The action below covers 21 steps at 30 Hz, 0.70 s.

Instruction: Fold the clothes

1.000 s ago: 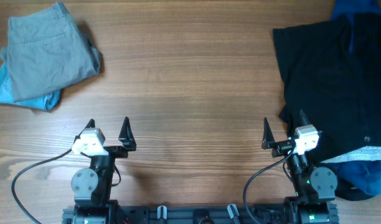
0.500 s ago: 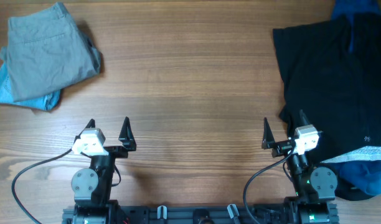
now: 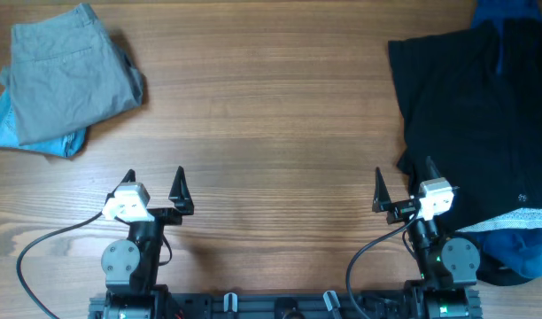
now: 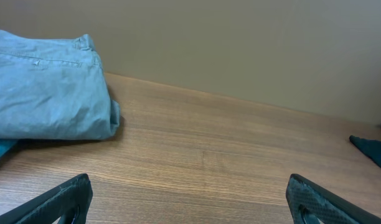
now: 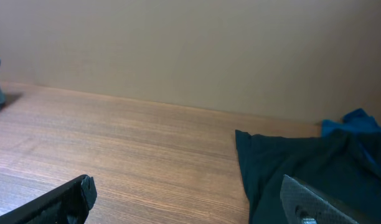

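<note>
- While the grey trousers lie neatly folded at the far-left corner of the desk, stacked on a light-blue garment whose edge shows beneath them, most of the work looks undone.
- The black garment lies spread loosely over the right side of the desk, with no fold begun on it.
- A blue garment peeks out past its far edge, and another blue piece with a pale band lies crumpled over its near edge, beside the base of the right arm.
- As a judgement: the left pile is finished, while the black garment and probably both blue ones are left to be laid flat and folded.
- The left gripper stands with its jaws spread wide and nothing between them, over bare wood near the front edge and well apart from the folded pile.
- The right gripper is likewise wide open and empty. Its outer finger sits at the near-left corner of the black garment. Its wrist view shows the cloth lying ahead and to the right, not between the jaws, and whether that finger touches the fabric cannot be told.
</note>
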Each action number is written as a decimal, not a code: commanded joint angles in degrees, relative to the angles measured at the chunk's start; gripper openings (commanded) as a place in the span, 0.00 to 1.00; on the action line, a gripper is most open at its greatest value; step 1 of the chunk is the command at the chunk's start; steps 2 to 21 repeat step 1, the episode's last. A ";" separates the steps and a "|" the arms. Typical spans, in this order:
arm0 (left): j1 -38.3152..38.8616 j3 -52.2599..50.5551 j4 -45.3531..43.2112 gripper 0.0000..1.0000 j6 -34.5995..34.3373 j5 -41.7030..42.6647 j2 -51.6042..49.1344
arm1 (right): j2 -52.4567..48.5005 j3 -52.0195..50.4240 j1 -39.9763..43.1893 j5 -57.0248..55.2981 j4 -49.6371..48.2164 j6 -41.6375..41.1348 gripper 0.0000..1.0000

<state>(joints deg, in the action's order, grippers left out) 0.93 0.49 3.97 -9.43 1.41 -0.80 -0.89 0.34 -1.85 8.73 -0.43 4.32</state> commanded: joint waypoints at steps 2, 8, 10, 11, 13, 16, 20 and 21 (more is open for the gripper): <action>-0.42 -0.15 0.37 1.00 1.09 1.09 0.59 | 0.61 -0.04 -0.22 0.24 -0.22 -0.90 1.00; -0.42 -0.15 0.37 1.00 1.09 1.09 0.59 | 0.61 -0.04 -0.22 0.24 -0.22 -0.90 1.00; -0.42 -0.15 0.37 1.00 1.09 1.09 0.59 | 0.61 -0.04 -0.22 0.24 -0.22 -0.90 1.00; -0.42 -0.15 0.37 1.00 1.09 1.09 0.59 | 0.61 -0.04 -0.22 0.24 -0.22 -0.90 1.00; -0.42 -0.15 0.37 1.00 1.09 1.09 0.59 | 0.61 -0.04 -0.22 0.24 -0.22 -0.90 1.00; -0.42 -0.15 0.37 1.00 1.09 1.09 0.59 | 0.61 -0.04 -0.22 0.24 -0.22 -0.90 1.00; -0.42 -0.15 0.37 1.00 1.09 1.09 0.59 | 0.61 -0.04 -0.22 0.24 -0.22 -0.90 1.00; -0.42 -0.15 0.37 1.00 1.09 1.09 0.59 | 0.61 -0.04 -0.22 0.24 -0.22 -0.90 1.00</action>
